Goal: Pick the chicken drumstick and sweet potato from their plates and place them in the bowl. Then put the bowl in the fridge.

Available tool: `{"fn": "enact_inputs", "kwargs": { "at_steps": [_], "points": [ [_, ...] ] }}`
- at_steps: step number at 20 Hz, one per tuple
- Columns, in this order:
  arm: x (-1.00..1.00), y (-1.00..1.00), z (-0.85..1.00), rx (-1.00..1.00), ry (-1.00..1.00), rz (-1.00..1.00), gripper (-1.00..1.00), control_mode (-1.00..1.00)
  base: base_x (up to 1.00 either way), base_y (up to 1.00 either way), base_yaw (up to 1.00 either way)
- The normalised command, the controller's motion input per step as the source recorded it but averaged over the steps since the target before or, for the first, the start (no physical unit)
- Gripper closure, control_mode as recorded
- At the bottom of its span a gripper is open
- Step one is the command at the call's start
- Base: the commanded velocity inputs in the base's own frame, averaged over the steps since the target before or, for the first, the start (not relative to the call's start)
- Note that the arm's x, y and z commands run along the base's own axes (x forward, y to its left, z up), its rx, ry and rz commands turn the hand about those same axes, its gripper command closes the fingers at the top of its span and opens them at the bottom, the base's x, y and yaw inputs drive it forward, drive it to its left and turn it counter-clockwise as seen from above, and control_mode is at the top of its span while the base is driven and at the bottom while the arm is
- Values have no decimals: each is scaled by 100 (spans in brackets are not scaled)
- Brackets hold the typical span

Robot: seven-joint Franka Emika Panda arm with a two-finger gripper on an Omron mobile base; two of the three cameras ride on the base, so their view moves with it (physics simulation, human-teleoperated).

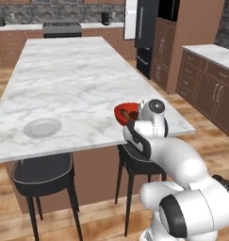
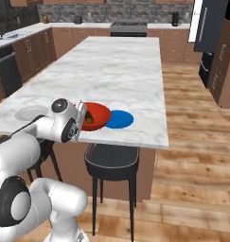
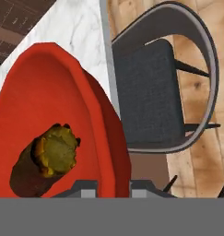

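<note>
Two plates sit on the marble surface (image 1: 69, 75): a pale plate (image 1: 42, 127) near its left front edge and a blue plate (image 2: 119, 119) close to the near right edge. Beside the blue plate is the red bowl (image 2: 95, 116), tilted, with the tool (image 3: 114, 184) clamped on its rim. One brown piece of food with a yellowish end (image 3: 45, 161) lies inside the bowl. Below the near edge stands a dark stool (image 2: 111, 163). Far to the right rises the black fridge (image 1: 146, 37), its door open.
</note>
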Motion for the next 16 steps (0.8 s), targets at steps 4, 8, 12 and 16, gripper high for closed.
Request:
{"fn": "enact_inputs", "kwargs": {
  "at_steps": [4, 8, 12, 16],
  "points": [
    [0, 0, 0, 0, 0, 0, 100, 100, 7, -70, -15],
    [0, 0, 0, 0, 0, 0, 100, 100, 26, -70, -5],
    [0, 0, 0, 0, 0, 0, 100, 100, 33, -68, 0],
    [0, 0, 0, 0, 0, 0, 100, 100, 37, -64, -1]
  ]
}}
